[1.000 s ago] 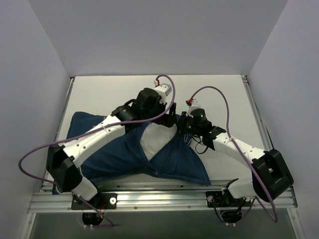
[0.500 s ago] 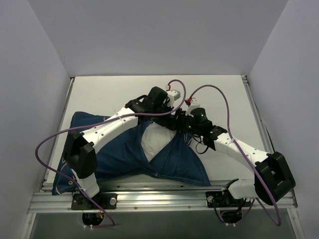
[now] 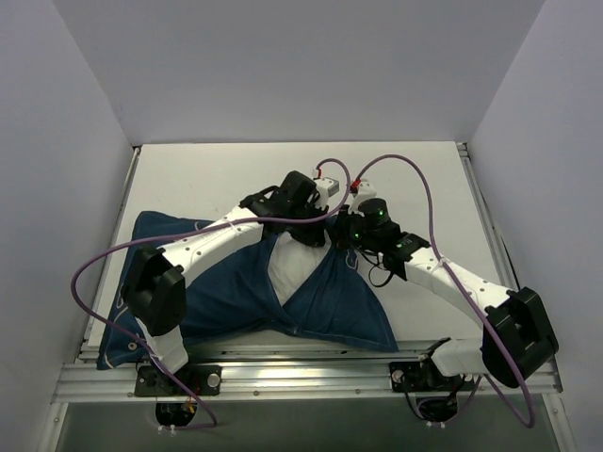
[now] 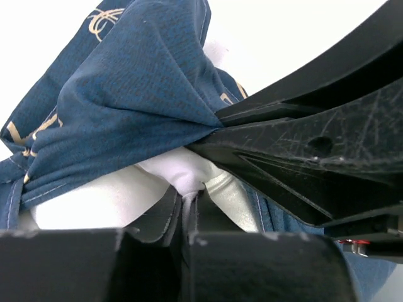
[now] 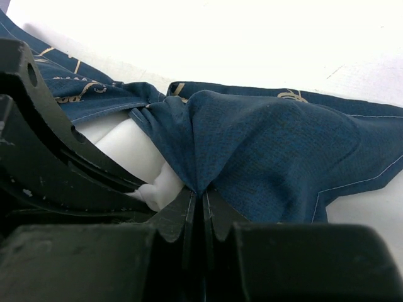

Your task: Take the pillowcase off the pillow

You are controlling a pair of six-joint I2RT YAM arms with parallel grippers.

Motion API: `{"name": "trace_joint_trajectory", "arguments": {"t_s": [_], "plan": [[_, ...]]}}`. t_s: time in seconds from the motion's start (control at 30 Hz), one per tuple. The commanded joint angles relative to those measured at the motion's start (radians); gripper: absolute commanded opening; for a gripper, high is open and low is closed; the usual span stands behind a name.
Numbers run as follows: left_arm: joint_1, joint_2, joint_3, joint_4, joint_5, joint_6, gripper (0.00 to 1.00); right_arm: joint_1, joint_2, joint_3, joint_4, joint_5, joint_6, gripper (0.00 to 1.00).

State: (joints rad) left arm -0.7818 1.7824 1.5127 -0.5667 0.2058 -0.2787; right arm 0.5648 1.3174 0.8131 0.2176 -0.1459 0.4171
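Pinches on both layers

You have the left gripper (image 4: 191,200) clenched on a fold of the plump, plain white fabric pillow (image 4: 94,201). The right gripper (image 5: 201,204) is clamped just beside it on the dark navy-blue fabric pillowcase with cream outline drawings (image 5: 271,151). The pillow lies on the white table (image 3: 217,174), mostly inside the case, with a white wedge bared at the opening.

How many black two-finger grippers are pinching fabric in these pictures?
2. The left gripper pinches the plump white fabric pillow; the right gripper, close beside it, pinches the navy-blue printed fabric pillowcase. Neither is hidden.
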Motion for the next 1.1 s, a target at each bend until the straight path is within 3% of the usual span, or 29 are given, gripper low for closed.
{"name": "trace_joint_trajectory", "arguments": {"t_s": [0.0, 0.3, 0.7, 1.07], "plan": [[0.001, -0.029, -0.028, 0.001, 0.026, 0.018, 0.02, -0.005, -0.012, 0.061, 0.034, 0.055, -0.009, 0.00], [-0.036, -0.305, -0.212, 0.065, 0.127, 0.108, 0.02, -0.072, 0.062, 0.167, -0.092, 0.290, 0.078, 0.00], [-0.123, -0.550, -0.546, 0.146, 0.247, 0.059, 0.02, -0.210, 0.149, 0.254, -0.202, 0.316, 0.190, 0.00], [-0.185, -0.705, -0.712, 0.189, 0.208, -0.074, 0.02, -0.287, 0.206, 0.339, -0.279, 0.321, 0.195, 0.00]]}}
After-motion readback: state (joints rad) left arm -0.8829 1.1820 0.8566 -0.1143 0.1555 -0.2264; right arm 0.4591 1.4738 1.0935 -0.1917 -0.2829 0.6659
